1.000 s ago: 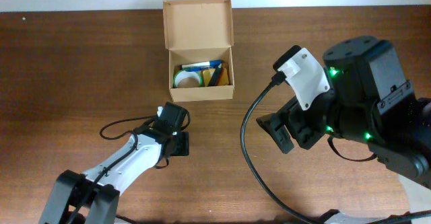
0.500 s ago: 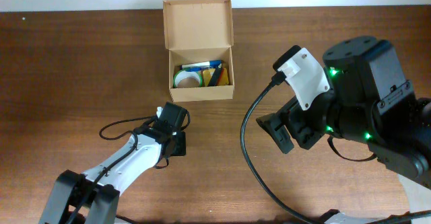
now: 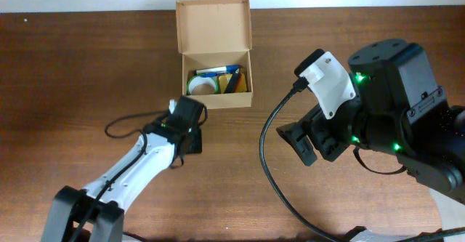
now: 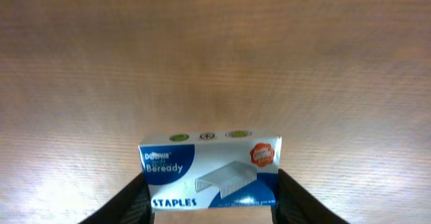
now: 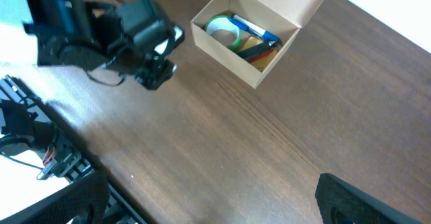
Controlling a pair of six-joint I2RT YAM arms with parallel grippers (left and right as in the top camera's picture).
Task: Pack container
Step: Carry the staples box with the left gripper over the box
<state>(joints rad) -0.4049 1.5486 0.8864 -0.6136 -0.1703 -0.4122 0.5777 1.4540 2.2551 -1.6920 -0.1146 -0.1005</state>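
Note:
The container is a tan cardboard box point(image 3: 216, 101) with its flap lid open at the table's back; it also shows in the right wrist view point(image 5: 225, 57). Inside lie a green-and-white tape roll point(image 3: 203, 86), a blue pen point(image 3: 216, 72) and yellow items. My left gripper point(image 3: 190, 139) is shut on a blue-and-white staples box point(image 4: 210, 173), held above the wood a short way in front of the container. My right gripper point(image 3: 305, 144) is open and empty, hovering to the right of the container point(image 5: 209, 207).
The brown wooden table point(image 3: 87, 67) reaches to a white wall strip at the back. A black cable point(image 3: 269, 176) loops from the right arm across the table. The left arm's cable point(image 3: 120, 129) lies to its left.
My left gripper has moved toward the container with the staples box in it. The right arm has not moved.

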